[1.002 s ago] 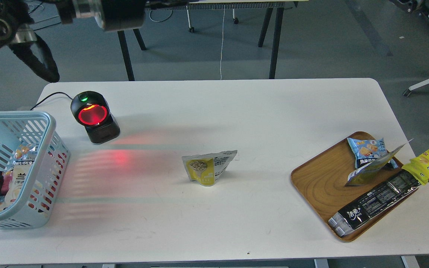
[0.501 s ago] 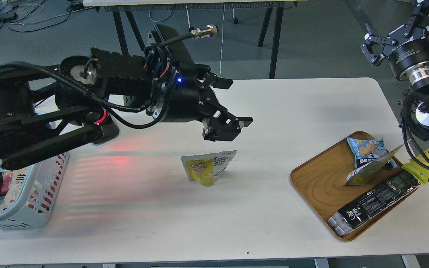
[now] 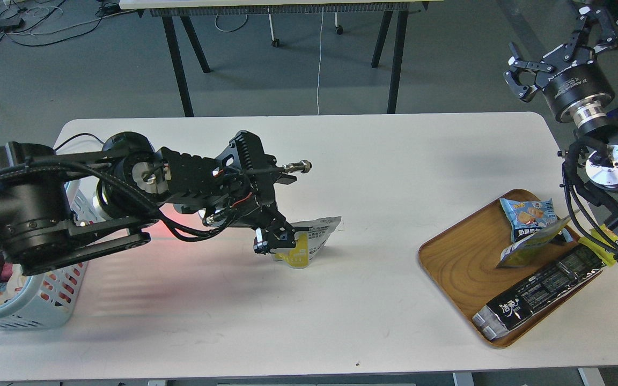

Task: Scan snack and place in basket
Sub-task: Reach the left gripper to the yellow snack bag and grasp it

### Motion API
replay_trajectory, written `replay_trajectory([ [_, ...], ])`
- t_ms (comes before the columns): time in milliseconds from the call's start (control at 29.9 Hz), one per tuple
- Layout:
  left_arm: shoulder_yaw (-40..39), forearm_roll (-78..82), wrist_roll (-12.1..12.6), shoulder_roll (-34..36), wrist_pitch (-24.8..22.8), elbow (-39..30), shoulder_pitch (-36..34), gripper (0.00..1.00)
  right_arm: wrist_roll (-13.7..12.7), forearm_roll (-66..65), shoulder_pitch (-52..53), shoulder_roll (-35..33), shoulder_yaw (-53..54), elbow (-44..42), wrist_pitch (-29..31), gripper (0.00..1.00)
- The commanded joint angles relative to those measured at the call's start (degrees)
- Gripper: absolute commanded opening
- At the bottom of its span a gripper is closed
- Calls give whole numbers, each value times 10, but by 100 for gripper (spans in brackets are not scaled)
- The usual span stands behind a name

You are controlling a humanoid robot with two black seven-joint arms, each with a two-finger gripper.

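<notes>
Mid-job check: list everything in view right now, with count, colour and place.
snack: 1, yellow-green and white-silver, table centre, under left gripper
basket: 1, light blue, table's left edge, packets inside
scanner: 1, mostly hidden behind left arm, red glow on table
wooden tray: 1, brown, right side
blue snack packet: 1, on tray
black package: 1, long, on tray
left gripper: 1, black, at snack
right gripper: 1, black, raised, upper right, open

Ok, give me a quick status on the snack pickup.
Left tool down on the snack, grip unconfirmed. Right tool open, raised clear of the table. Snack sits mid-table, basket far left. Left arm between.
</notes>
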Motion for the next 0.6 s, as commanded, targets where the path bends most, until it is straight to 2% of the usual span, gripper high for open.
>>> replay_trajectory([
  [0,0,1,-1,2,0,-1,18,76,0,0,-1,-1,0,-1,0,99],
  [67,0,1,-1,3,0,-1,22,74,0,0,0,0,-1,0,0,99],
  [301,-5,1,0,0,0,-1,19,33,0,-3,1,0,-4,-2,0,99],
  [434,-3,1,0,6,0,-1,21,16,0,-4,1,0,-4,-3,0,99],
  [568,-3,1,-2,7,0,-1,22,5,0,-4,2,-1,-4,-6,0,99],
])
